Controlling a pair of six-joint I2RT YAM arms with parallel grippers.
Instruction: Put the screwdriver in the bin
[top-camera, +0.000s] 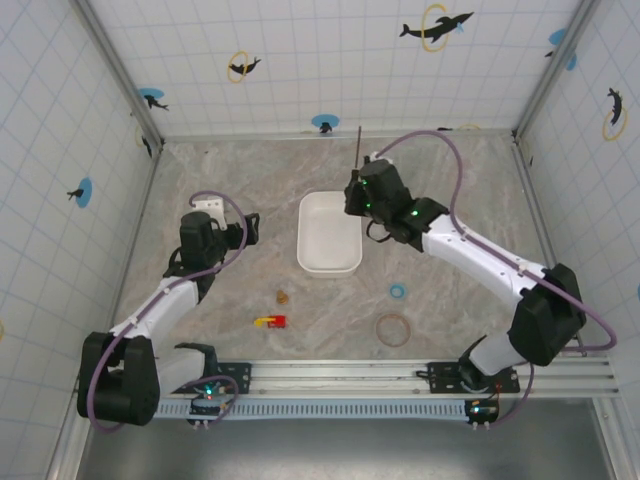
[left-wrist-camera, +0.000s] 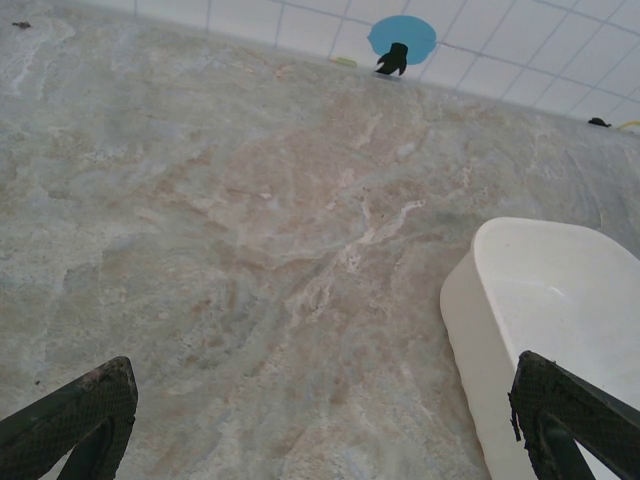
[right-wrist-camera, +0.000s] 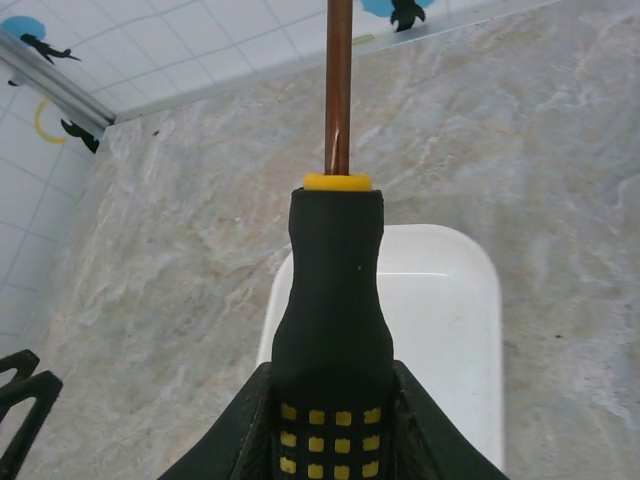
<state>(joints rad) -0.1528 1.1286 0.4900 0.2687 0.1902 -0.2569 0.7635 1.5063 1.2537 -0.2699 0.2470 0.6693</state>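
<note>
Above a corner of the bare bin (top-camera: 329, 238), right hand (right-wrist-camera: 330, 405) clamps the screwdriver (right-wrist-camera: 335, 290); left hand (left-wrist-camera: 320, 410) gapes empty.

No legible text or labels anywhere.

Overhead and wrist close-ups share the bin (top-camera: 329, 235).
</note>
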